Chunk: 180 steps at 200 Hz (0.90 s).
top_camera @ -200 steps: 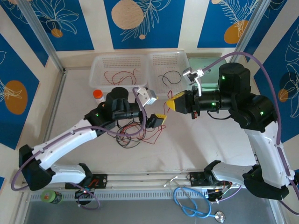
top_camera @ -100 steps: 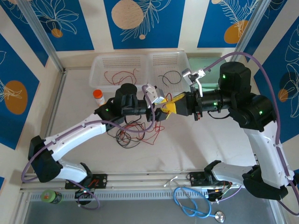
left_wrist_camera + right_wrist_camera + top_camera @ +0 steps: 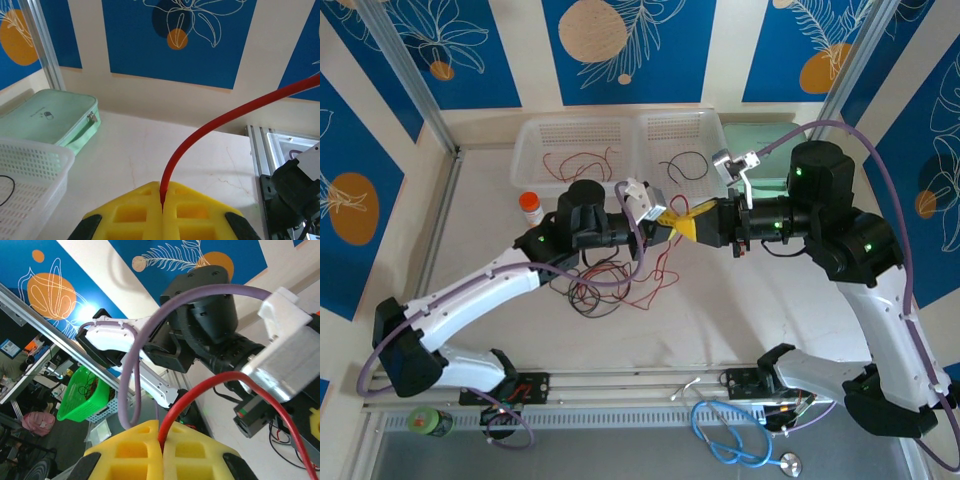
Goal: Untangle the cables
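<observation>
A tangle of thin red and black cables lies on the table under my left arm. Above it my two grippers meet nose to nose. In the top view my left gripper points right and my right gripper points left. The left wrist view has my left gripper shut on a red cable, which arcs up and to the right. In the right wrist view my right gripper is shut on the same red cable, which loops over toward the left arm's wrist.
Two white baskets stand at the back: the left basket holds red cable, the right one black cable. Left of the arm stands an orange-capped bottle, and a pale green case lies at the back right. A light blue coiled stethoscope lies by the bases.
My left gripper has swung right and up to meet the right gripper and has shut on the red cable. The right gripper has stayed shut, nearly still.
</observation>
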Available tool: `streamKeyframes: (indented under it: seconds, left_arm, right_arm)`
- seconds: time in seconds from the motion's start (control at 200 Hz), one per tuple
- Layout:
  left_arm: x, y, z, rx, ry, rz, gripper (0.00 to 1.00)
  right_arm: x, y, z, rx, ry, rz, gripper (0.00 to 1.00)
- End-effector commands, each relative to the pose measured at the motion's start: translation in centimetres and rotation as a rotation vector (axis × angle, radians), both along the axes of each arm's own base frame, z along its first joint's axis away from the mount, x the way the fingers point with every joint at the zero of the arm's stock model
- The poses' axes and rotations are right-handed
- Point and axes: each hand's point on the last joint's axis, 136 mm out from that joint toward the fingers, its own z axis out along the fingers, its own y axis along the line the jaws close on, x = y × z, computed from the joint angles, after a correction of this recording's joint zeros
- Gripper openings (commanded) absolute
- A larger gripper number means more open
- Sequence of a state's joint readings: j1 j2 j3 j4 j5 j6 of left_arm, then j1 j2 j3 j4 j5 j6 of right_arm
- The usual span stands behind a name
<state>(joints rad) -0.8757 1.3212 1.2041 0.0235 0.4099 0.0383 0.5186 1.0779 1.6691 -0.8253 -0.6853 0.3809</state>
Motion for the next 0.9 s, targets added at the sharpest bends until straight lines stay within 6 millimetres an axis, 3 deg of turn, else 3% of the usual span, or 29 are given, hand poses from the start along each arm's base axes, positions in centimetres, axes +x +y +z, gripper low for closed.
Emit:
streamKeyframes:
  seconds: [0.0, 0.09, 0.18, 0.305, 0.41, 0.485, 0.645, 0.895]
  left_arm:
    - [-0.5, 0.8, 2.7, -0.068, -0.041, 0.032, 0.0]
    - [-0.2, 1.4, 3.4, -0.074, -0.038, 0.073, 0.0]
    - [-0.1, 2.1, 4.2, -0.079, -0.041, 0.106, 0.0]
    - [-0.1, 2.8, 4.8, -0.084, -0.048, 0.133, 0.0]
    - [0.1, 3.1, 4.9, -0.085, -0.051, 0.151, 0.0]
    - [0.2, 3.2, 5.0, -0.08, -0.05, 0.164, 0.0]
    - [0.6, 3.6, 5.4, -0.073, -0.053, 0.196, 0.0]
    - [0.7, 4.4, 6.2, -0.08, -0.06, 0.232, 0.0]
  right_arm:
    - [0.2, -0.3, 0.2, 0.022, 0.01, -0.022, 0.06]
    - [1.5, -0.6, -1.2, -0.003, 0.043, -0.092, 0.28]
    - [3.2, -1.1, -3.4, -0.042, 0.087, -0.184, 0.58]
    - [5.3, -2.2, -6.8, -0.099, 0.119, -0.337, 0.78]
    - [6.3, -3.7, -9.9, -0.135, 0.106, -0.464, 0.84]
    - [5.9, -4.2, -11.9, -0.136, 0.056, -0.488, 0.87]
    - [5.3, -3.9, -17.2, -0.169, -0.038, -0.491, 0.91]
    - [6.8, -1.8, -24.6, -0.334, -0.053, -0.49, 0.9]
